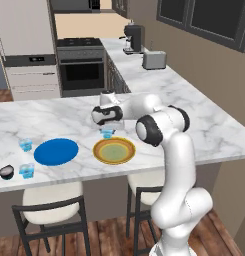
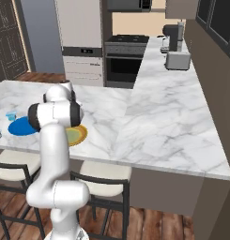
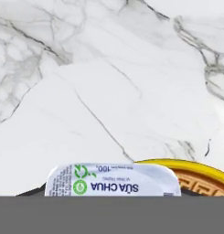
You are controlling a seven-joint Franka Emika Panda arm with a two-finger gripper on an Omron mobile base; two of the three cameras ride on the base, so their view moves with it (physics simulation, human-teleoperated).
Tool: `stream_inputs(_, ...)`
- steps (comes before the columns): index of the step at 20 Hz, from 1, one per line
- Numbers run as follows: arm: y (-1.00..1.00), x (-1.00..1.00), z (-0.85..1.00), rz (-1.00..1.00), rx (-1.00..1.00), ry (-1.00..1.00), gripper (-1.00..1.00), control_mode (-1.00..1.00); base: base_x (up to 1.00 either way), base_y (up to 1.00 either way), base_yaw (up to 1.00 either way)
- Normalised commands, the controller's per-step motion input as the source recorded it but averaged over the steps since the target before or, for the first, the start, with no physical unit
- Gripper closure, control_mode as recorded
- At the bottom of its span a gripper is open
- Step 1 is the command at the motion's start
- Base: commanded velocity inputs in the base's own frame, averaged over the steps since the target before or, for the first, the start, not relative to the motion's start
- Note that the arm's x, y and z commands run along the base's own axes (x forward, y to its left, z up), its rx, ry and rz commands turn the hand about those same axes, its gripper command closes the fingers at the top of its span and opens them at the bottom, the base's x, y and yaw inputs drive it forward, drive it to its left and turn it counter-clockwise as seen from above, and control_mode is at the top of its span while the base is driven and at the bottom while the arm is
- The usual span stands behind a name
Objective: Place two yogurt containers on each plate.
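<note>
So far no cup sits on a plate | claw clenched on one blue yogurt cup just behind the yellow plate | blue plate bare — three cups wait on the table beside it

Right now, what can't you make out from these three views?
- Tool fingertips: left base view, hidden behind the hand and the yogurt cup under it; the grip contact itself can't be seen.
- Same cup: hand view, lower part cut off at the bottom.
- Yellow-rimmed plate: hand view, just a slice of rim; right base view, mostly behind the arm.
- Dark cup: left base view, too small to read its label.
</note>
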Motion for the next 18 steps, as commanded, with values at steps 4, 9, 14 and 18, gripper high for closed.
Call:
stream_inputs(4,-0.03,0.00,0.41,0.00,0.15,-0.18,1.00,-1.00,0.00,0.00,0.00)
stream_inputs(9,-0.28,-0.44,0.19,0.00,0.05,-0.05,1.00,-1.00,0.00,0.00,0.00)
stream_inputs(14,-0.17,-0.39,0.19,0.00,0.00,0.31,1.00,-1.00,0.00,0.00,0.00)
stream_inputs(18,0.00,0.00,-0.01,0.00,0.00,0.21,1.00,-1.00,0.00,0.00,0.00)
